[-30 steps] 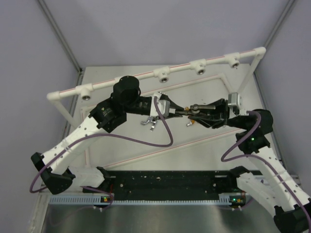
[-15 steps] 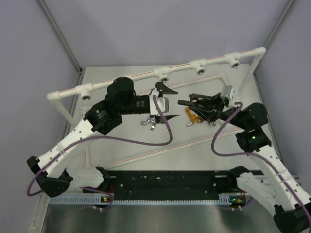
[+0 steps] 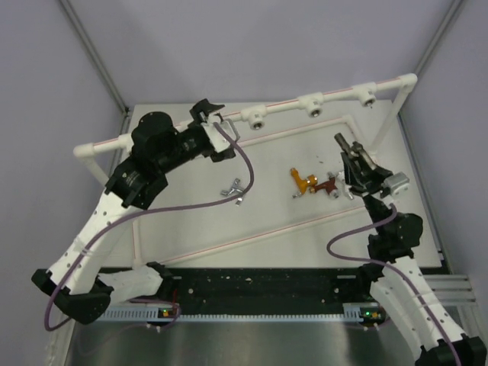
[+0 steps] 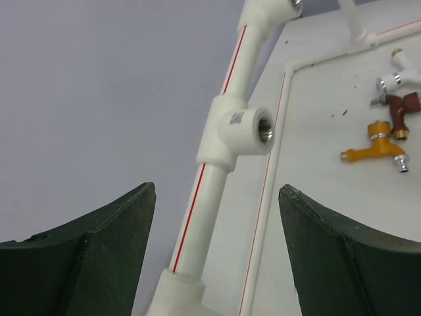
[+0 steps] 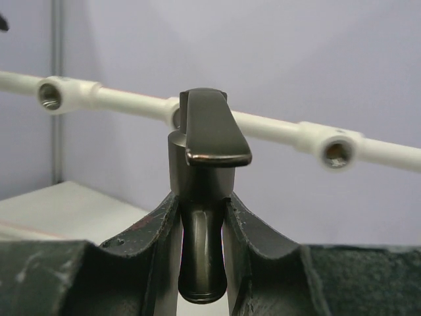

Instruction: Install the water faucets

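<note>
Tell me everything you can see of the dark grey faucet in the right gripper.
The dark grey faucet looks like brushed metal: a flat lever handle atop a round body. It stands upright, its body clamped between the fingers of the right gripper, lever facing the camera. It is apart from the white pipe behind it. Its thread cannot be seen.

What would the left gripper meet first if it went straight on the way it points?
Probably the white pipe socket ahead of the open left gripper; depth is unclear.
</note>
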Controlling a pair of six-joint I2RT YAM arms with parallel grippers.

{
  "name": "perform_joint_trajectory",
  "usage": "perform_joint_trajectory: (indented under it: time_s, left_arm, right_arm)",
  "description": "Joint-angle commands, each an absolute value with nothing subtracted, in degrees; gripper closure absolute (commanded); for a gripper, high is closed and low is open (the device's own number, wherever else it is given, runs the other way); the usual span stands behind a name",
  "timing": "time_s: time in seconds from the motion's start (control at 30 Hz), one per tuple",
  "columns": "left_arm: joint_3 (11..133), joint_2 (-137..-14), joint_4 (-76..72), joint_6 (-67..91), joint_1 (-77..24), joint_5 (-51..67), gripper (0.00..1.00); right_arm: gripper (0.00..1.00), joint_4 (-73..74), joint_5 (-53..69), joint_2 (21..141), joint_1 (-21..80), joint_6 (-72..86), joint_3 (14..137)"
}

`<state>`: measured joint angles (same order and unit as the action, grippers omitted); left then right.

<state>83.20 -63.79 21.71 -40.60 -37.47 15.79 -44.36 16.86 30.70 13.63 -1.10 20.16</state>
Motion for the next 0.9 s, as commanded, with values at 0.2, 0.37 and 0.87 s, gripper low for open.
perform_joint_trajectory:
  time_s: [0.2, 0.37, 0.87]
  left_arm:
    - [88.9, -70.3, 26.3, -44.9, -31.2, 15.2, 0.27]
    - [89.3, -72.5, 26.8, -46.4, -31.2, 12.3, 0.38]
    - [87.2, -74.8, 22.1, -47.8, -31.1, 5.5, 0.56]
  right_arm:
    - [1.00, -90.7, 4.4, 38.2, 4.1, 7.2, 11.4]
    - [1.00, -95.2, 7.8, 42.5, -3.1, 11.8, 13.0]
    - [1.00, -98.7, 27.4, 50.0, -12.0, 16.8, 22.0]
